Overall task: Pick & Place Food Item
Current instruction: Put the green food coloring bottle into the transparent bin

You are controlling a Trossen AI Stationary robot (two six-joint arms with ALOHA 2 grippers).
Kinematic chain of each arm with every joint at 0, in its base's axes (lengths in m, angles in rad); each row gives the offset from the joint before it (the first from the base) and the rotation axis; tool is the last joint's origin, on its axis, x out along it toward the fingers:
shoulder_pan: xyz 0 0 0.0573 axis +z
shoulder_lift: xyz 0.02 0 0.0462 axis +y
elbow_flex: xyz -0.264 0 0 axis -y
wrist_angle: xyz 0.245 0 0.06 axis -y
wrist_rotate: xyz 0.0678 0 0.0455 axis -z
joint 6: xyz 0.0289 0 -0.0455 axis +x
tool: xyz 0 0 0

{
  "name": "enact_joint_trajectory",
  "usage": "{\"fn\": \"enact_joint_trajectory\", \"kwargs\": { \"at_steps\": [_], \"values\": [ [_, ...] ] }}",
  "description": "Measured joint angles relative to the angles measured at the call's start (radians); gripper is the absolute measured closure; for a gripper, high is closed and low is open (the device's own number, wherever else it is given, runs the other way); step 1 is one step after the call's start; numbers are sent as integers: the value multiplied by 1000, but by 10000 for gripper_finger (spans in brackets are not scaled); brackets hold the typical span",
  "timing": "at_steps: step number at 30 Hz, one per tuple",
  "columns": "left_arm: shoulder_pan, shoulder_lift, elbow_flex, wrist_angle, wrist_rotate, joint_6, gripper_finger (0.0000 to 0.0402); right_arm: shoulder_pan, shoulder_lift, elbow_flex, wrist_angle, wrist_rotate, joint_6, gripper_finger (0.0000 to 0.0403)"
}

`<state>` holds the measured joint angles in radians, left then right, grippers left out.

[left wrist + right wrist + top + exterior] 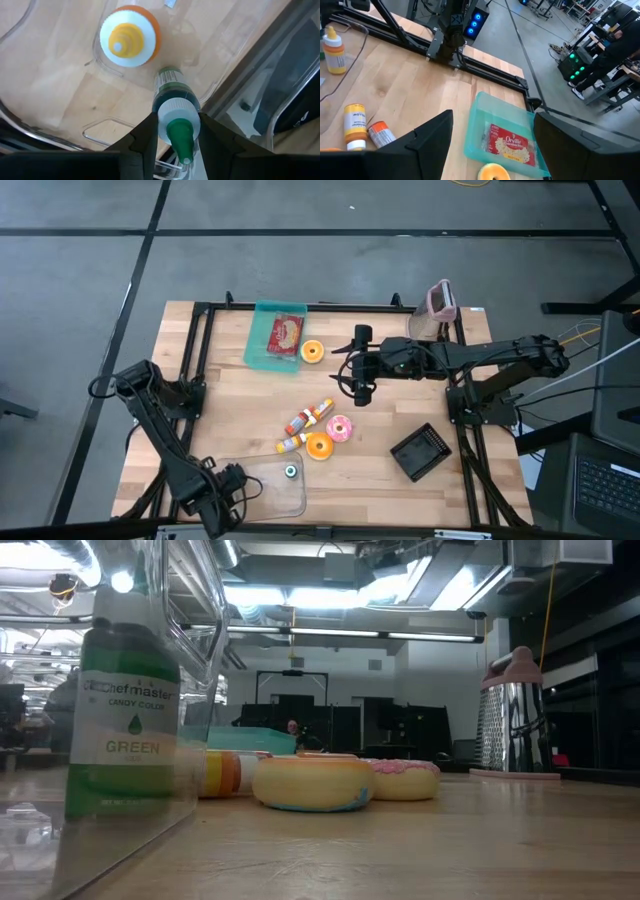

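We see the left hand (177, 137) pointing straight down over the clear tray (255, 498) at the counter's (400, 490) near-left corner, its two fingers (145, 135) pressed against the white cap of the green food-colouring bottle (175, 107), which stands upright inside the tray (an orange bottle (129, 36) stands just beside it there). The right hand (492, 132) hangs above mid-counter, fingers spread wide and holding nothing, with the teal bin (502, 132) and its popcorn packet (512, 145) beyond it.
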<state>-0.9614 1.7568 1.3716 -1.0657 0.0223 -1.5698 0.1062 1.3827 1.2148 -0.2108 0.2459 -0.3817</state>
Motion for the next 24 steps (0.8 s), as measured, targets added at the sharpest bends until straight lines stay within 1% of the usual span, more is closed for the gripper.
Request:
{"fn": "enact_joint_trajectory", "kwargs": {
  "at_steps": [7, 10, 15, 18, 21, 24],
  "values": [
    [0, 1, 0, 1, -3, -3, 283, 0, 0, 0, 0, 0, 0, 131],
    [0, 1, 0, 5, -8, 1, 265, 0, 0, 0, 0, 0, 0, 131],
    [0, 0, 0, 10, -12, 3, 225, 0, 0, 0, 0, 0, 0, 131],
    [1, -18, 0, 30, -28, 7, 204, 0, 0, 0, 0, 0, 0, 131],
    [1, -47, 0, 41, -58, -1, 190, 0, 0, 0, 0, 0, -1, 131],
    [1, -87, 0, 51, -116, -14, 182, 0, 0, 8, -3, 0, -16, 131]
  ]
}}
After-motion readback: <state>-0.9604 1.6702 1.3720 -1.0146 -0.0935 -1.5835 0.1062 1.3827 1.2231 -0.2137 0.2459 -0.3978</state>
